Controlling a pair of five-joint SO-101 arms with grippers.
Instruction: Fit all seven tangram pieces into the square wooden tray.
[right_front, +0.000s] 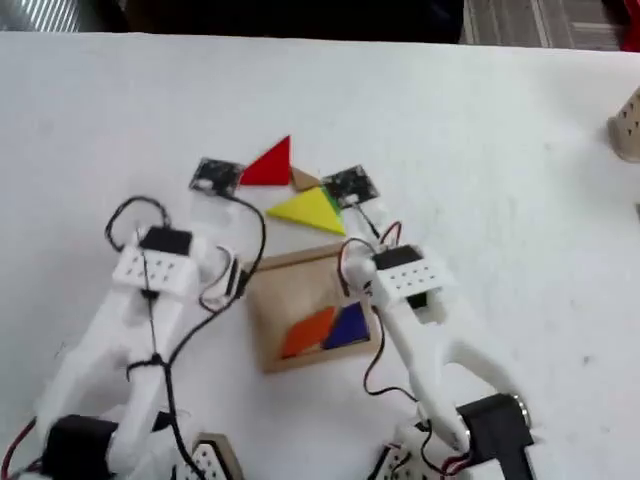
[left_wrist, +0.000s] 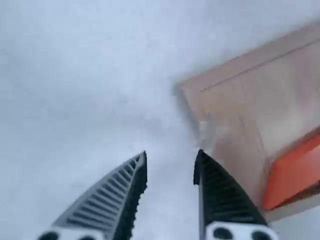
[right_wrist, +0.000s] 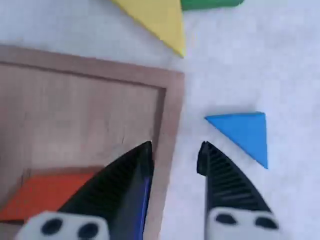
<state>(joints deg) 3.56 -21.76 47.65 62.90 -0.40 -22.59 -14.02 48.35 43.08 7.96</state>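
The square wooden tray (right_front: 268, 300) lies between my two arms and holds an orange piece (right_front: 308, 331) and a dark blue piece (right_front: 349, 325) side by side. Beyond it lie a red triangle (right_front: 270, 165), a yellow triangle (right_front: 306, 209), a small brown piece (right_front: 303, 180) and a green sliver (right_front: 331, 199). My left gripper (left_wrist: 170, 161) is open over bare table just outside the tray's corner (left_wrist: 192, 87). My right gripper (right_wrist: 174, 150) is open astride the tray's rim (right_wrist: 172, 107), with a light blue triangle (right_wrist: 243, 131) on the table beside it.
Two small black boards with cables (right_front: 214, 177) (right_front: 350, 185) are mounted on my arms. A perforated cone-like object (right_front: 626, 125) stands at the right edge. The white table stretches wide to the left, right and far side.
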